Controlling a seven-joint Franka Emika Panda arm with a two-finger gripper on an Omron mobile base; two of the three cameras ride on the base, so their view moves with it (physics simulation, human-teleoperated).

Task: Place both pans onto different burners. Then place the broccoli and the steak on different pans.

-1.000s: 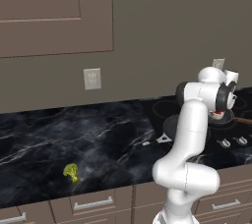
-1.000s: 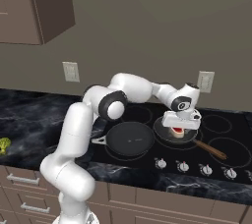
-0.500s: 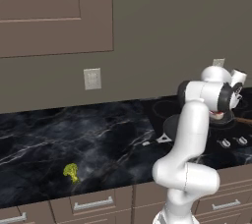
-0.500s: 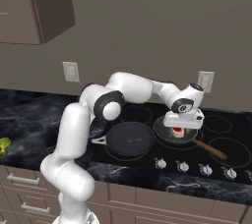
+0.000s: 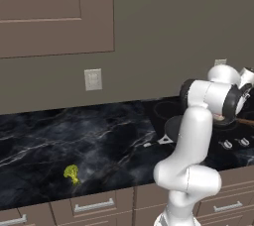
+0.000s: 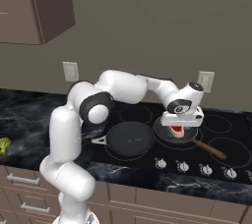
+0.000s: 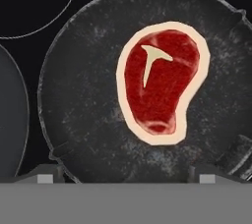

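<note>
The red steak [image 7: 160, 83] with its pale fat rim lies flat in the speckled dark grey pan [image 7: 83, 95]. That pan [image 6: 165, 132] sits on a cooktop burner, its wooden handle [image 6: 210, 149] pointing right and forward. My gripper [image 6: 181, 122] hovers just above the steak [image 6: 177, 130], open and holding nothing. The plain black pan [image 6: 130, 138] rests on the burner to its left. The yellow-green broccoli [image 5: 72, 173] lies on the dark marble counter far to the left, near the front edge.
A free burner ring [image 7: 44, 2] shows on the black glass beside the speckled pan. A row of silver knobs [image 6: 183, 166] runs along the cooktop's front. Wall outlets and cabinets stand behind, drawers below the counter.
My hand still hovers over the speckled pan, jaws staying open. The steak stays lying in the pan.
</note>
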